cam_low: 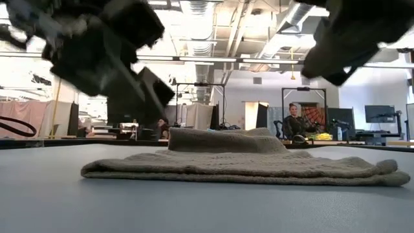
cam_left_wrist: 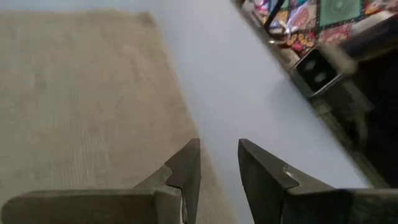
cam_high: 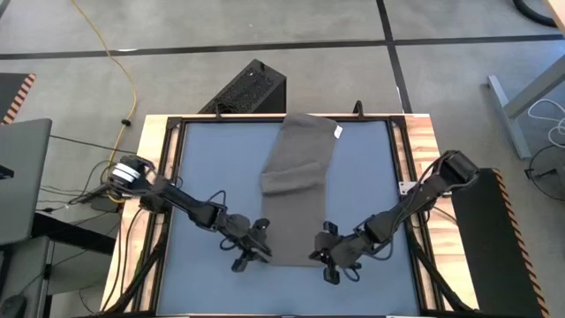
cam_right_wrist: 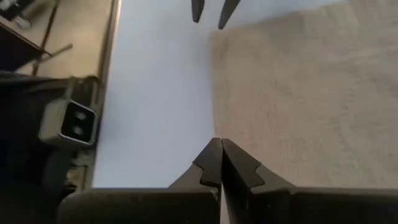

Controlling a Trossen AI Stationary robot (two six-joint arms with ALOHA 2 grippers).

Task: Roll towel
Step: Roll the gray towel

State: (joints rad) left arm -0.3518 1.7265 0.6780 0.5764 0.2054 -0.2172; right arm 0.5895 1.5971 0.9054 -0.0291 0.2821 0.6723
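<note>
The taupe towel (cam_high: 298, 177) lies lengthwise on the blue-grey mat, from the far edge toward the near edge. Its far part is folded into a thicker layer (cam_low: 226, 139), and a small white tag (cam_high: 338, 132) sits at the far right corner. My left gripper (cam_high: 256, 249) hovers open by a small gap over the towel's near left corner (cam_left_wrist: 219, 155). My right gripper (cam_high: 328, 258) hovers shut over the near right corner (cam_right_wrist: 219, 152). In the low view both grippers (cam_low: 129, 77) (cam_low: 349, 45) are above the cloth.
The mat is framed by a wooden table rim (cam_high: 150, 177) and black rails. A small camera box (cam_right_wrist: 68, 124) stands at the near edge between the arms. A black box (cam_high: 252, 88) sits on the floor beyond the far edge. Bare mat lies on both sides of the towel.
</note>
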